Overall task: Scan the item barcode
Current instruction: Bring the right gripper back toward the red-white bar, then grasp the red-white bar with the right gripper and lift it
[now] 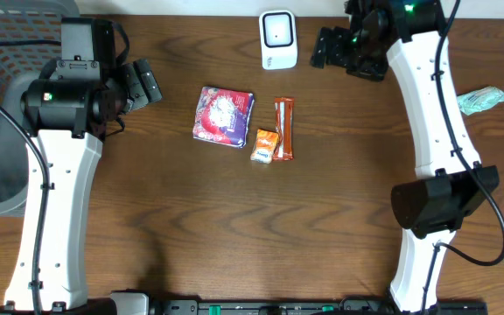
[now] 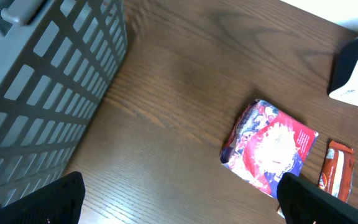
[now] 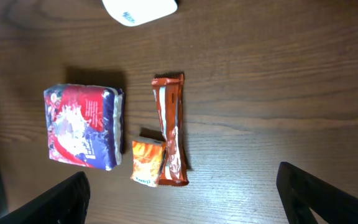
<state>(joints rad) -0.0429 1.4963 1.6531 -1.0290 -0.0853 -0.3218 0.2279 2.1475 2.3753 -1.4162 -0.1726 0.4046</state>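
**Overhead.** The white scanner stands at twelve o'clock on the table. Three candidate items lie near the middle. There is a purple-and-red packet, and an orange bar lies at its three o'clock, apart from it. A small orange sachet touches the bar's lower end at its eight o'clock. A grey basket fills nine o'clock and a pale green wrapper lies at three. The left gripper hangs at ten o'clock of the packet. The right gripper is just beside the scanner at its three o'clock. Neither carries anything.

**Left wrist.** Its fingers sit in the lower corners, spread wide, with mostly bare wood between them. The packet lies at four o'clock in this view and the basket at ten.

**Right wrist.** These fingers are also wide apart and empty. The bar is central, the packet at its nine o'clock and the scanner's edge at twelve.

No barcode shows on any upward face, so the chosen item probably needs turning. All three look light, soft and slick, like crinkly foil. The bar seems easiest to take, pinched across its narrow width near the middle. The puffy packet would yield under the fingers, so a crimped edge is the safer hold.
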